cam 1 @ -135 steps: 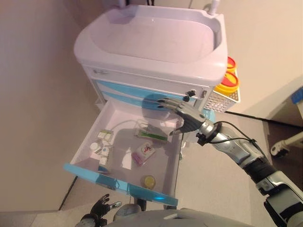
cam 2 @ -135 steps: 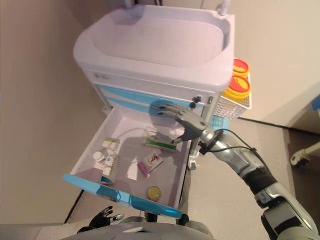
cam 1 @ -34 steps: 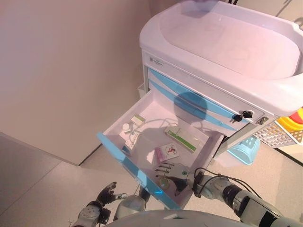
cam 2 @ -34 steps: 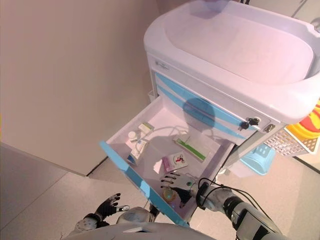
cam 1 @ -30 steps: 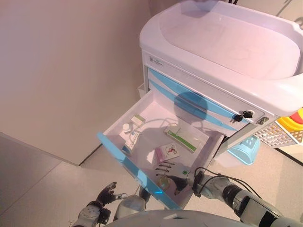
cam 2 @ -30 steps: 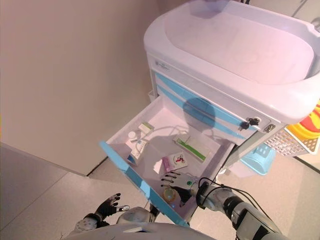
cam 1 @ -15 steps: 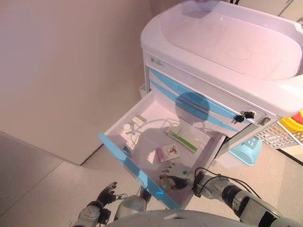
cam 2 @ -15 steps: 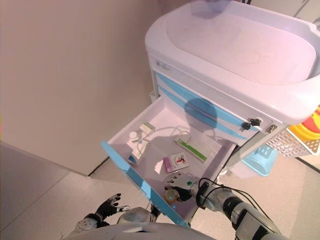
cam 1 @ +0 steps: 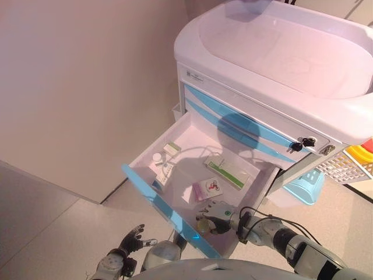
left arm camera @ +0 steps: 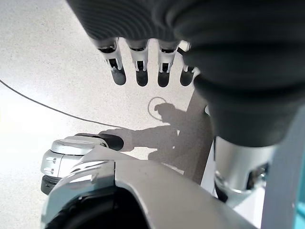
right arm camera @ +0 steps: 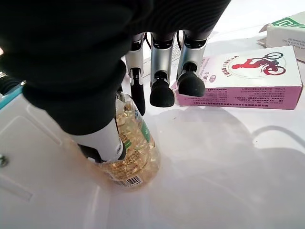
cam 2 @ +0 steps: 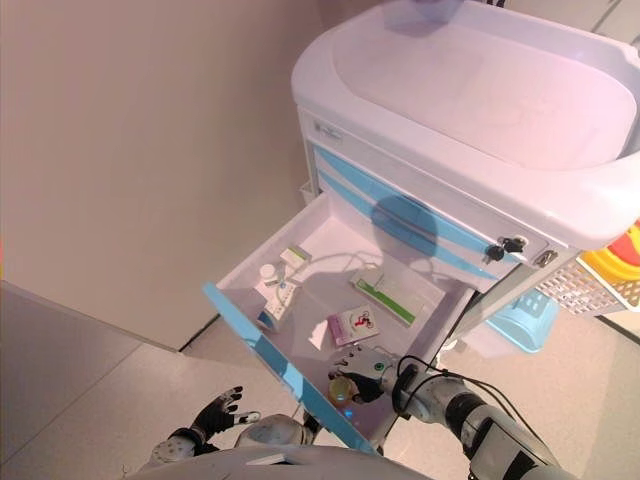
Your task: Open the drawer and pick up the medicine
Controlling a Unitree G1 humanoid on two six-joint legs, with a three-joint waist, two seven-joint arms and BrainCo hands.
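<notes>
The cart's bottom drawer (cam 1: 145, 194) with a blue front stands pulled out. In its near right corner is a small clear medicine bottle (right arm camera: 135, 153) of yellow capsules, upright; it also shows in the left eye view (cam 1: 203, 224). My right hand (cam 1: 218, 212) is down in the drawer, thumb and fingers (right arm camera: 163, 90) curled round the bottle. A pink medicine box (right arm camera: 240, 76) lies flat just beyond the fingertips. My left hand (cam 1: 126, 257) hangs low over the floor with fingers (left arm camera: 141, 67) relaxed and empty.
The drawer also holds a green-and-white box (cam 1: 225, 172) at the back and several small packs and a vial (cam 1: 161, 169) on its left side. Above are shut blue drawers, keys (cam 1: 303, 143) in a lock and the cart's white top (cam 1: 280, 52). A pale blue basket (cam 1: 303, 189) hangs on the right.
My right hand's fingers, spread over the bottle a second ago, have curled in round it. The camera has shifted slightly. The left hand has stayed low.
</notes>
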